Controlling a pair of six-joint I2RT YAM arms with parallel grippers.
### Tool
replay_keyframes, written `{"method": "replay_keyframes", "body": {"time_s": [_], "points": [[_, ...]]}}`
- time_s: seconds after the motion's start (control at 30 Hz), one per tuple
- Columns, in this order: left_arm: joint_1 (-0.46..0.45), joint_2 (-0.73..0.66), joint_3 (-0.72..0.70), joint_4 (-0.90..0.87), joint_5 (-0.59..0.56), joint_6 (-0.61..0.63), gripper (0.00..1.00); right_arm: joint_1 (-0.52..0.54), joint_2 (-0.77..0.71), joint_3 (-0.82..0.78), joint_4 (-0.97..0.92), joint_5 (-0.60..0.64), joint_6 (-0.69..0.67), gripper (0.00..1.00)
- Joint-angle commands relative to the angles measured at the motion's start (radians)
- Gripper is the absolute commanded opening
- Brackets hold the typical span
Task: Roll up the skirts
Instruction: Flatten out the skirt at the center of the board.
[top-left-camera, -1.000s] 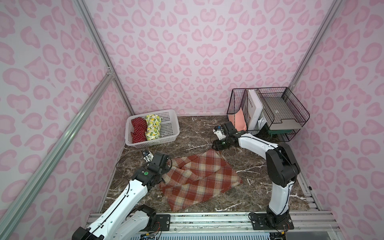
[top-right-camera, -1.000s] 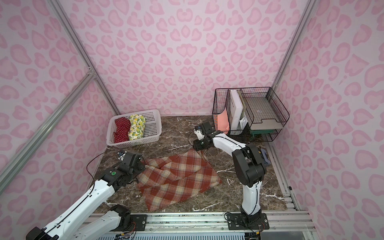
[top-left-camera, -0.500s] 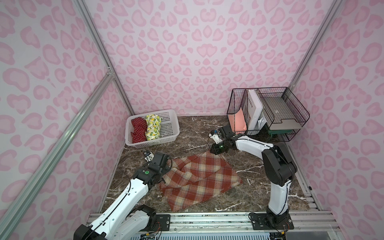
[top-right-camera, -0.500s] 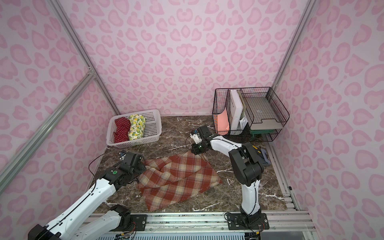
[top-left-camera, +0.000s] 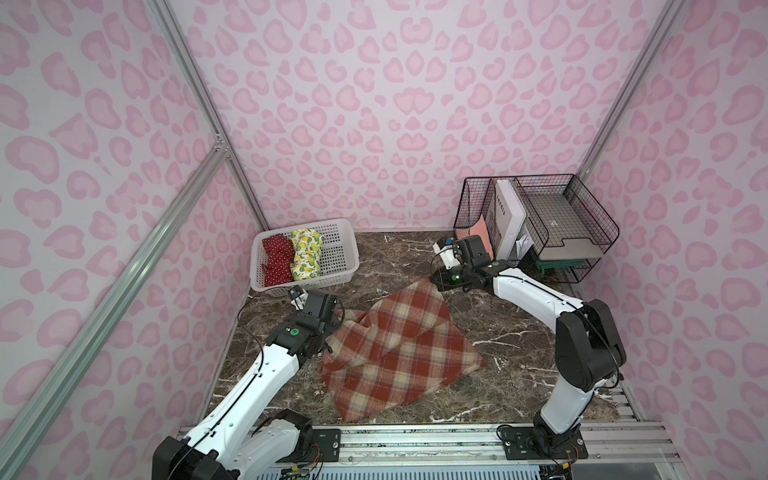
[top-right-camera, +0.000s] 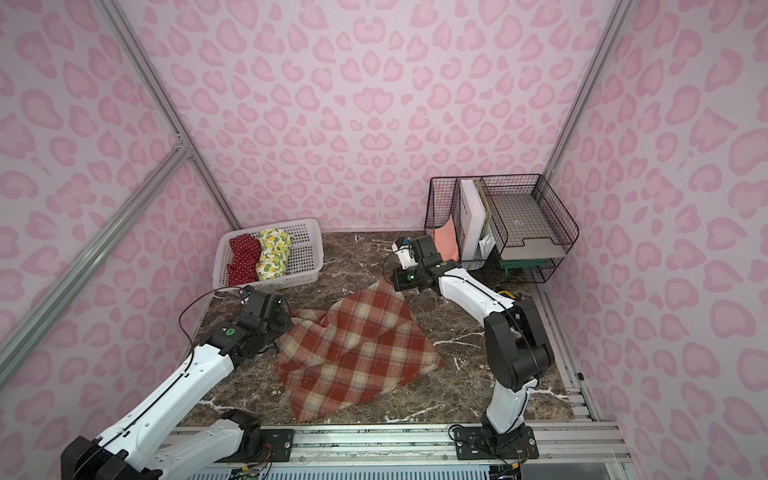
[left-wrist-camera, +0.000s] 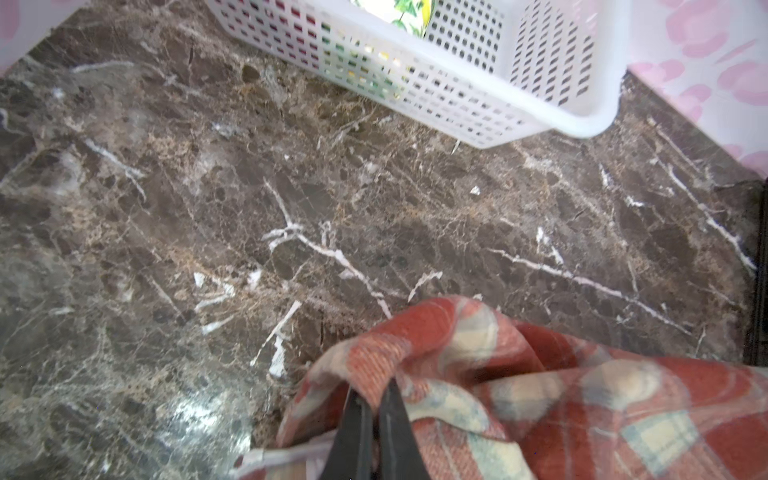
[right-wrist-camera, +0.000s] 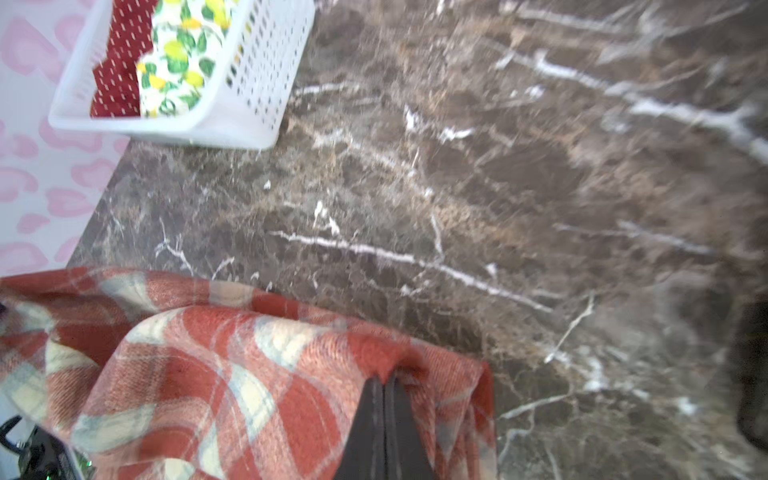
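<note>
1. In both top views the arms' wrist housings cover the fingertips, so only the wrist cameras show the grips.
2. In the left wrist view the left claw (left-wrist-camera: 372, 388) is closed, its two black fingers pinching a raised fold at the edge of the plaid skirt (left-wrist-camera: 540, 395). The picture's edge cuts off the fingers' bases.
3. In the right wrist view the right claw (right-wrist-camera: 384, 380) is also closed, and the plaid skirt's edge puckers at its tips. This picture is blurred, most of all across the far part of the table (right-wrist-camera: 498, 187).
4. The plaid skirt (top-left-camera: 399, 340) lies mid-table, rumpled and partly folded over itself. One corner is drawn toward each arm. What lies beneath the fold is hidden.
5. The white basket (top-left-camera: 340, 257) stands at the back corner on the left arm's side, apart from the plaid skirt. It holds the red dotted skirt (top-left-camera: 276, 259) and the lemon skirt (top-left-camera: 305, 257), rolled and touching side by side. The rest of the basket is bare.
6. The left wrist view cuts the basket off, and its holes show red, green and yellow patches.
7. The wire rack (top-left-camera: 582, 208) stands at the opposite back corner. A white box (top-left-camera: 509, 224) and a pink sheet (top-left-camera: 482, 232) stand upright in its slot. Its lower shelf holds something green.
</note>
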Motion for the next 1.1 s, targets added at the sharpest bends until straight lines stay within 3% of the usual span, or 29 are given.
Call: {"method": "replay_keyframes", "body": {"time_s": [0.0,0.1,0.23,0.6,0.63,0.67,0.7,0.73,0.77,0.87,0.9,0.97,1.07], "points": [[0.02,0.034,0.027,0.127,0.01,0.054,0.0,-0.022,0.03,0.094,0.097,0.028,0.015,0.0],[0.029,0.102,0.066,0.2,0.033,0.065,0.0,-0.045,0.088,0.19,0.071,0.082,0.003,0.0],[0.031,0.226,0.125,0.307,0.051,0.111,0.0,-0.09,0.111,0.204,0.084,0.139,0.023,0.0],[0.04,0.56,0.371,0.404,0.124,0.158,0.01,-0.159,0.062,0.11,0.099,0.273,0.049,0.0],[0.041,0.588,0.408,0.398,0.122,0.167,0.06,-0.162,0.079,0.126,0.108,0.268,0.05,0.0],[0.042,0.614,0.439,0.386,0.118,0.177,0.17,-0.165,0.099,0.154,0.111,0.277,0.054,0.0],[0.045,0.645,0.472,0.372,0.114,0.186,0.36,-0.164,0.131,0.199,0.111,0.287,0.056,0.01],[0.049,0.67,0.505,0.356,0.112,0.195,0.52,-0.165,0.178,0.265,0.096,0.29,0.053,0.11],[0.056,0.69,0.542,0.331,0.101,0.195,0.64,-0.165,0.251,0.359,0.038,0.298,0.048,0.28],[0.078,0.701,0.634,0.222,0.106,0.193,0.83,-0.161,0.349,0.533,-0.092,0.343,0.055,0.47],[0.079,0.691,0.644,0.185,0.108,0.197,0.98,-0.158,0.325,0.507,-0.083,0.347,0.057,0.5],[0.078,0.658,0.712,0.083,0.115,0.204,0.99,-0.137,0.217,0.372,-0.023,0.371,0.059,0.55],[0.077,0.523,0.644,0.024,0.12,0.154,0.99,-0.093,0.067,0.201,-0.006,0.412,0.068,0.57]]}}
